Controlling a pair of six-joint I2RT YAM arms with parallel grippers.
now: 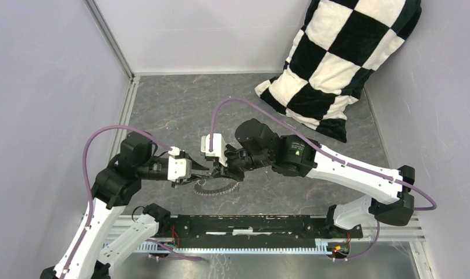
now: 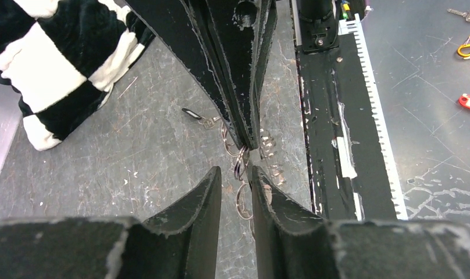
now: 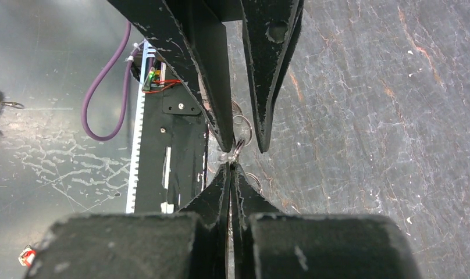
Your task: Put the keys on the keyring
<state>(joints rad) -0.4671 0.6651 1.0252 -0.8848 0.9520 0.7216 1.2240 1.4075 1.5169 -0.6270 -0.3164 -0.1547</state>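
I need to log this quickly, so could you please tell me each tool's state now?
Left tool: open, straddling the keyring.
Right tool: closed on the keyring.

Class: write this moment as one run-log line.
left fingers: open, straddling keyring | right fingers: shut on keyring

Black-and-white checked cushion (image 1: 337, 64) at one o'clock; grey veined worktop (image 1: 180, 104); purple cables (image 1: 104, 133); scuffed black fingers (image 2: 200, 200); silvery keyring (image 1: 215, 187).
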